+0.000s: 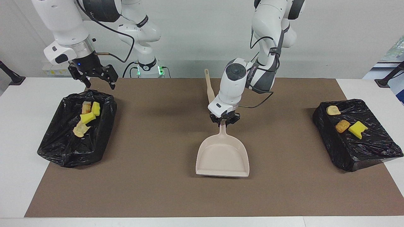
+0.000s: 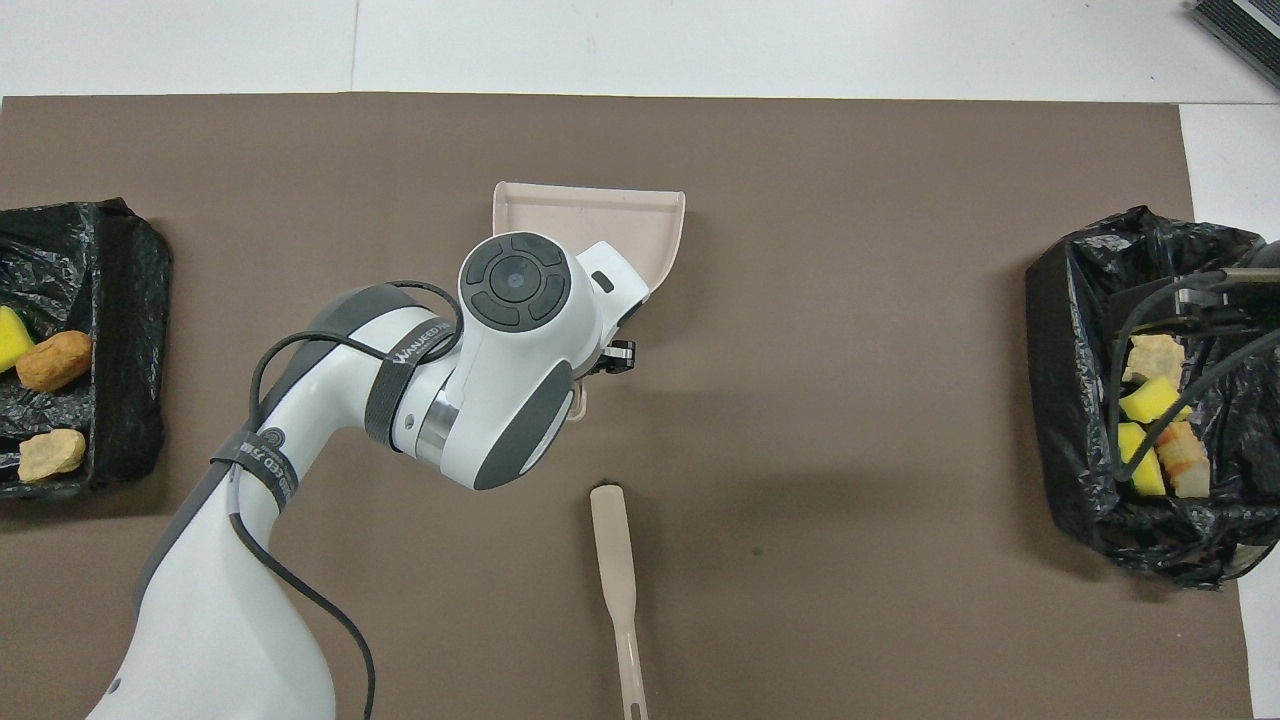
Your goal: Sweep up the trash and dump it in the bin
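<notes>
The counter (image 1: 19,132) is carrying a brown mat (image 1: 164,195) that is covering most of it; the left arm (image 2: 250,520) is reaching over the middle of the mat, and the right arm (image 1: 66,28) is waiting above the bin at its own end; two black-bagged bins are sitting on the mat, one bin (image 1: 63,148) at the right arm's end, the other (image 1: 363,151) at the left arm's end; the dustpan (image 1: 222,157) is being held just above the middle of the mat, its handle pointing toward the robots and its open edge pointing away; the left tool (image 1: 223,122) is clamped together on the dustpan's handle; the right tool (image 1: 98,82) is hanging with its fingers apart, holding nothing, over the rim of the bin at the right arm's end; the brush (image 2: 615,560) is lying on the mat, nearer to the robots than the dustpan; the trash is sitting in two lots: four scraps (image 1: 86,118) are lying inside the bin at the right arm's end, and three scraps (image 1: 344,123) are resting on the black bag at the left arm's end.
</notes>
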### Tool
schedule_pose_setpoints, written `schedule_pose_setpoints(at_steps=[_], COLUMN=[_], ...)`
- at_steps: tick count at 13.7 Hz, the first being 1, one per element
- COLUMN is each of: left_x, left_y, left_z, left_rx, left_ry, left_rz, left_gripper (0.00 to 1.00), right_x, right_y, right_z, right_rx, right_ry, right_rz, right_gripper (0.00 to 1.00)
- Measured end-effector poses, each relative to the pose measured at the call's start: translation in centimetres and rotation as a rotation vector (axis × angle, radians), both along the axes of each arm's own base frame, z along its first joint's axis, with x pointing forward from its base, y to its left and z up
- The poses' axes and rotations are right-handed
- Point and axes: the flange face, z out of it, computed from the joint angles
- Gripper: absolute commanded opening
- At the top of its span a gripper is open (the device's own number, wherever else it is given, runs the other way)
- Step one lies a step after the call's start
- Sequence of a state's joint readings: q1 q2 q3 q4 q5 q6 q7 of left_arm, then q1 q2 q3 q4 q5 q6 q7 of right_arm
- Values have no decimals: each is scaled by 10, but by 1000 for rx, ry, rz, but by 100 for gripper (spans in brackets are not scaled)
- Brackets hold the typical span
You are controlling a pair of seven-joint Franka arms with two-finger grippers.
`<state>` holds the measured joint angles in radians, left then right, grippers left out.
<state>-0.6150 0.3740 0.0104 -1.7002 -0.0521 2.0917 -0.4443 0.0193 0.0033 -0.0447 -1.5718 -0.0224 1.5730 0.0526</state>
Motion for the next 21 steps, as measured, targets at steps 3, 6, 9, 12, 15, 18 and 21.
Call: schedule_pose_setpoints(at_steps=[3,6,9,12,15,18,21], left_x=[-5,-25,-26,-3,30,49,40], left_y=[-1,-23,-25,8,76,151,222], left_z=[-11,-19,-14,8,16,2,-5], left_rx=[8,12,10,-1,16,39,42], left_ry=[13,19,10,-19,7,57,96], left_rz=[-5,-40,-37,26,139,169,151], left_gripper=[29,87,100,100,100,100,100], right_x=[0,0,0,0,0,0,0], right_y=[0,0,0,0,0,0,0], right_z=[0,0,0,0,0,0,0], right_rx=[0,0,0,0,0,0,0], right_ry=[0,0,0,0,0,0,0], right_rz=[0,0,0,0,0,0,0], right_gripper=[100,100,100,100,100,100,100])
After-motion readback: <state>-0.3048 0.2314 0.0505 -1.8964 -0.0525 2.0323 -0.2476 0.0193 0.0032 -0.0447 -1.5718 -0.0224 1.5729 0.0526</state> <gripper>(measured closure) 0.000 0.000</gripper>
